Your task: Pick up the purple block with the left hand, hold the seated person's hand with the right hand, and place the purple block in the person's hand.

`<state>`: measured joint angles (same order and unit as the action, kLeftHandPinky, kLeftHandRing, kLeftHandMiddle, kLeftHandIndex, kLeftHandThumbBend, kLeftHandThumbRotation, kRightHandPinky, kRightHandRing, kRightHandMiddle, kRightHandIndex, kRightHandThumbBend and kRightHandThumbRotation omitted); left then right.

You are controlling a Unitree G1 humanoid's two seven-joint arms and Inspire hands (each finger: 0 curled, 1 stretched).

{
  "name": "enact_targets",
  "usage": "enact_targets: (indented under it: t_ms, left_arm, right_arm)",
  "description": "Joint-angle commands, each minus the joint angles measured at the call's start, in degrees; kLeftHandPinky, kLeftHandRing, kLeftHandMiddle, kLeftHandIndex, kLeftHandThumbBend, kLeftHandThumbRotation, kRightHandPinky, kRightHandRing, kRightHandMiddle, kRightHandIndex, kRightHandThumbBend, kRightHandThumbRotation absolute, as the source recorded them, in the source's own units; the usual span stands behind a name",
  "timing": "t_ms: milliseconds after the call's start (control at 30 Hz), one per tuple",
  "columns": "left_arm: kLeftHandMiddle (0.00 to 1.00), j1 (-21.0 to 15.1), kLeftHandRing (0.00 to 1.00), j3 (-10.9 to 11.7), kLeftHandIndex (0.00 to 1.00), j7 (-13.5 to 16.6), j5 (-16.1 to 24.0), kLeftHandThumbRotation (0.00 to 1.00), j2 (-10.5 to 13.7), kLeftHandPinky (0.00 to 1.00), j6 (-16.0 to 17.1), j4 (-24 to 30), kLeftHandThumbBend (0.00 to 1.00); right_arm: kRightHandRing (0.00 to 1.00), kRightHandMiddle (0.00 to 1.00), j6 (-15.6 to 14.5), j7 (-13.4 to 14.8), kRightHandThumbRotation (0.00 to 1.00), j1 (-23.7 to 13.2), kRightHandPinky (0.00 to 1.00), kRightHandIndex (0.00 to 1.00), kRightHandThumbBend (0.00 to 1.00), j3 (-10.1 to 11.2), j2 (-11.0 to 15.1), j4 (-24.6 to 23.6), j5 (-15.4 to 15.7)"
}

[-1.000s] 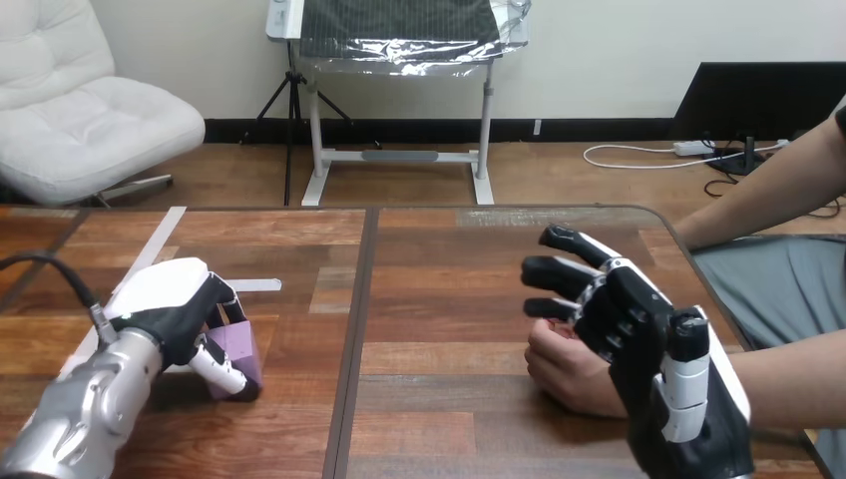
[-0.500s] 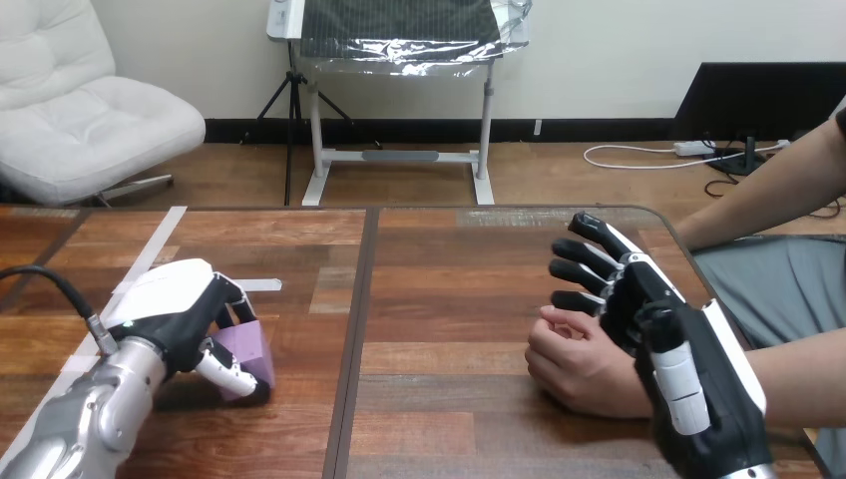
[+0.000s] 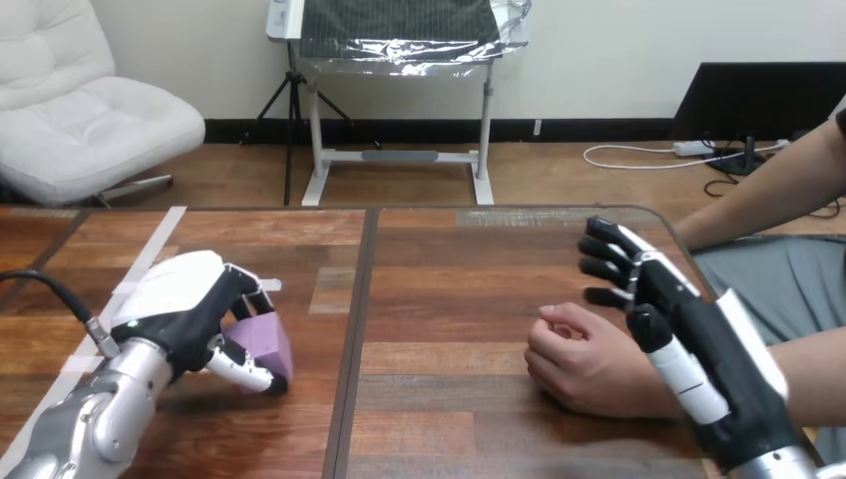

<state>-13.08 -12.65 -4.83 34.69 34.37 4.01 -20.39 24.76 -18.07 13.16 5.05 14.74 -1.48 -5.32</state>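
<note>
A purple block (image 3: 261,342) sits in my left hand (image 3: 190,304), whose fingers and thumb are curled round it, at the left of the table, low over the wood. The person's hand (image 3: 584,364) rests as a loose fist on the table at the right. My right hand (image 3: 688,324) is open with straight fingers, just right of and behind that fist, over the person's wrist. I cannot tell whether it touches the wrist.
The wooden table (image 3: 439,299) has a dark seam (image 3: 357,319) down its middle and white tape strips (image 3: 150,254) at the left. The person's other arm (image 3: 768,190) reaches in at the upper right edge.
My left hand has moved right and slightly up with the purple block. My right hand has drawn back to the right, off the top of the person's fist.
</note>
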Motion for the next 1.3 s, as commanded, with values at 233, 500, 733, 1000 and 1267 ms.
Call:
enact_targets:
  t_ms: [233, 500, 733, 1000, 1267]
  left_arm:
    - [0.42, 1.5, 0.32, 6.1, 0.48, -2.7, -1.6, 0.00, 2.4, 0.24, -2.7, 18.0, 0.72]
    - [0.46, 3.5, 0.37, 7.4, 0.49, -3.9, -1.5, 0.00, 2.3, 0.28, -3.6, 22.5, 0.73]
    - [0.45, 5.5, 0.37, 8.8, 0.49, -5.0, -2.0, 0.00, 2.0, 0.29, -4.4, 26.5, 0.73]
    - [0.44, 7.8, 0.35, 10.6, 0.48, -6.3, -3.0, 0.00, 1.1, 0.27, -6.2, 31.2, 0.72]
    - [0.43, 10.6, 0.34, 11.9, 0.47, -6.4, -3.8, 0.00, 0.0, 0.26, -7.4, 35.9, 0.73]
  right_arm:
    - [0.90, 0.91, 1.9, 0.0, 0.82, -10.1, 0.85, 0.90, 0.94, 4.9, 6.4, 3.5, -0.3]
    - [0.90, 0.90, 4.1, 0.5, 0.82, -12.0, 0.83, 0.90, 0.95, 6.2, 9.6, 7.2, 2.4]
    - [0.90, 0.92, 5.0, -0.1, 0.79, -13.6, 0.83, 0.91, 0.95, 7.0, 12.3, 10.5, 3.2]
    - [0.93, 0.94, 5.3, -1.6, 0.72, -14.4, 0.86, 0.93, 0.99, 7.5, 15.2, 13.0, 3.0]
    - [0.93, 0.95, 4.7, -3.1, 0.66, -15.0, 0.86, 0.94, 1.00, 7.9, 18.1, 14.6, 3.4]
